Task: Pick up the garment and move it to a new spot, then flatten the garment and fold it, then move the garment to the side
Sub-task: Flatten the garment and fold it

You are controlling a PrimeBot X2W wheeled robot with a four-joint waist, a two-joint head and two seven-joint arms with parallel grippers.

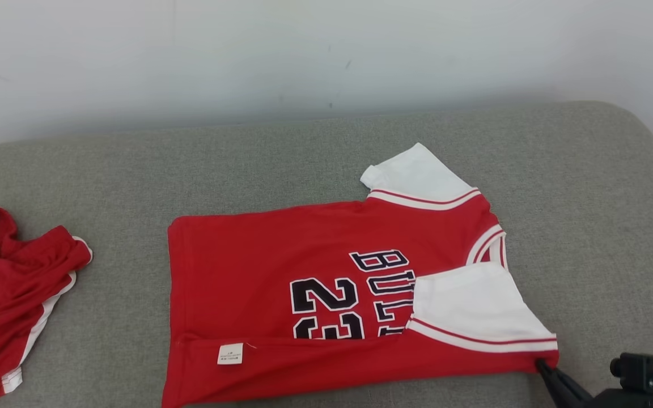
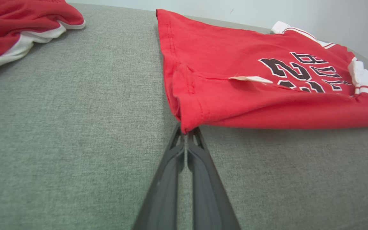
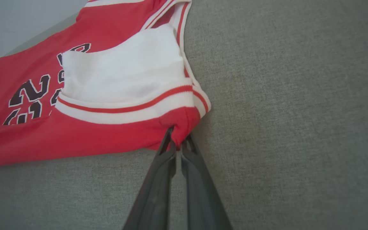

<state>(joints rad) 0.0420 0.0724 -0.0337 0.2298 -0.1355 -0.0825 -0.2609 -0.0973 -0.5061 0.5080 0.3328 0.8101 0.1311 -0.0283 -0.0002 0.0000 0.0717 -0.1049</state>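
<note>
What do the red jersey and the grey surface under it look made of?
The jersey looks like soft knit fabric, likely cotton or a blend, matte; it creases and folds limply, with stitched hems. Its number looks printed or sewn on; cannot tell which. The surface looks like grey woven upholstery cloth, matte, coarse weave showing, seemingly padded.

Soft, even, bright light falls from above in all three views; no hard glare anywhere; the pale wall (image 1: 326, 51) looks slightly washed out; the red jersey (image 1: 247, 272) throws only a thin, diffuse shadow on the grey cushion (image 1: 105, 170), darkest under its raised near edge in the left wrist view; the head view is sharp throughout; both wrist views stretch and curve toward their edges; the dark fingers (image 2: 166, 191) blur close to the lens.
</note>
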